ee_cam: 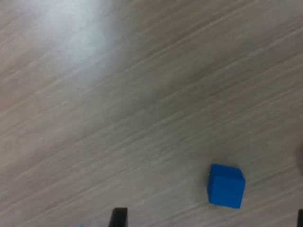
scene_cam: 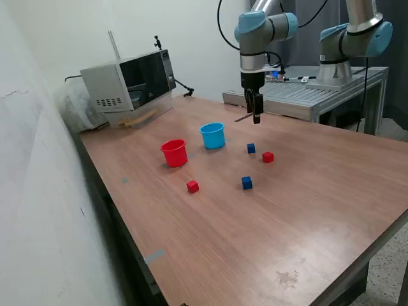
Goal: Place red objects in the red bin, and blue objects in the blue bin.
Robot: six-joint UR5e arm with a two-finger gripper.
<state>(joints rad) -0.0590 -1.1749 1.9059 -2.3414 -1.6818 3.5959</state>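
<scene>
My claw [scene_cam: 256, 117] hangs above counter [scene_cam: 306, 191], empty; gap between fingers unclear. Nearest blue cube [scene_cam: 251, 148] sits below, near blue cup [scene_cam: 213, 136]. Judged light, rigid, smooth: pinch two opposite flat faces, mid-height.

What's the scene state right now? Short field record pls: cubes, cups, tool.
surface: wooden table
red cup: upright, nothing visible inside
blue cup: upright, beside the red cup on the exterior view's right
blue cubes: two on the table, far one, near one
red cubes: two on the table, one beside the far blue cube, one in front of the red cup
tool: raised above the table, holds nothing; jaw state unclear
sorted: none yet
background: microwave
</scene>
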